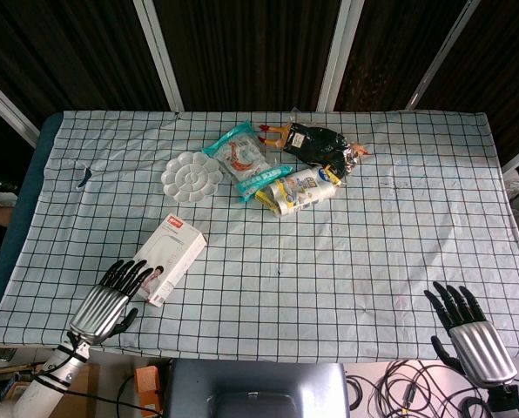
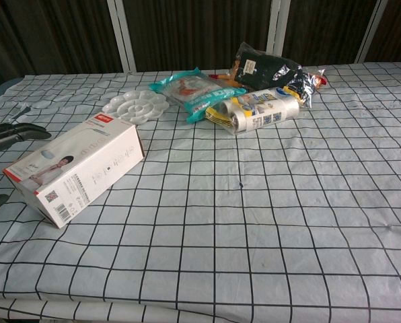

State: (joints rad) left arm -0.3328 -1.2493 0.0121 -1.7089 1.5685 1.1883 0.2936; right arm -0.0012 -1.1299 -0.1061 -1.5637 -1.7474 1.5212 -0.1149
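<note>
Cardboard, smooth and printed, forms the long white rectangular box with red end [image 1: 174, 259], lying flat on the black-gridded white tablecloth [image 1: 347, 279] at about seven o'clock. Just beside its lower end, the left hand [image 1: 111, 301] rests palm down, dark fingers [image 1: 129, 275] spread and holding nothing. At five o'clock, the right hand [image 1: 465, 326] lies flat off the table edge, fingers fanned apart. A white scalloped plastic palette [image 1: 192, 176] and crinkly foil snack packets [image 1: 281, 170] cluster toward twelve o'clock.

Box [image 1: 174, 259] just right of left hand [image 1: 111, 302]; palette [image 1: 192, 176], packets [image 1: 246, 160] and roll [image 1: 299, 190] well behind on table [image 1: 399, 261].
</note>
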